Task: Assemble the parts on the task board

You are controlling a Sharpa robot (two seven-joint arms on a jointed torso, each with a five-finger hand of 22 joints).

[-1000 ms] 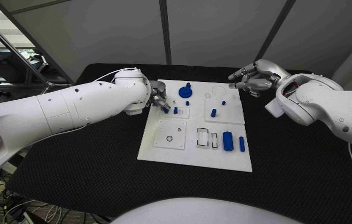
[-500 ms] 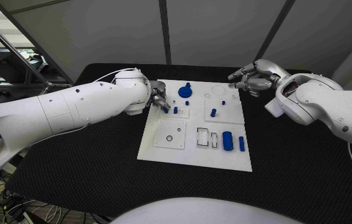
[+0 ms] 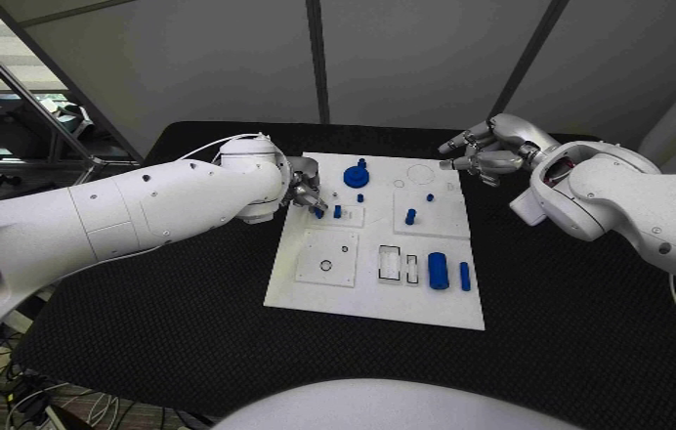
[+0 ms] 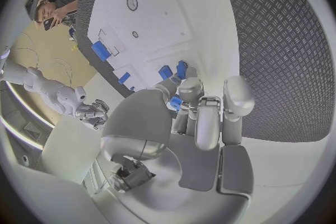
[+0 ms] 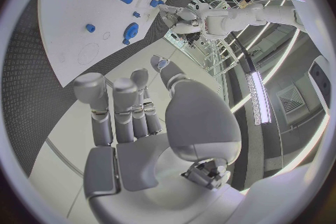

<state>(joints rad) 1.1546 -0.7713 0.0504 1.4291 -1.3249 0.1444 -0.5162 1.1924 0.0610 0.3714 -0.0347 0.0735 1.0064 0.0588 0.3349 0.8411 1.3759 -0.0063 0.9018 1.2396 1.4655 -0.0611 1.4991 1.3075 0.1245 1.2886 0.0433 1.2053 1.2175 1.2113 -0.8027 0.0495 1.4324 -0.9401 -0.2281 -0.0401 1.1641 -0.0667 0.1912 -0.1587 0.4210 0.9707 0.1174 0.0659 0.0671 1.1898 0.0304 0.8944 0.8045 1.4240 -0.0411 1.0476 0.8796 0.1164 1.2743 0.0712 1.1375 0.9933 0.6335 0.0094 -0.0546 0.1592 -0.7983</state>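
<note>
Task board (image 3: 327, 291) lying mid-table; my left hand (image 3: 305, 196) pinching small blue part (image 3: 318, 212) over far-left panel (keeping it upright, lowering slowly). My right hand (image 3: 486, 156) hovering, fingers apart, holding nothing.

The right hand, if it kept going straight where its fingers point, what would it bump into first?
Probably the task board: the right hand hovers off its far right corner, fingers aimed toward it. Depth is unclear, so it might pass above.
</note>
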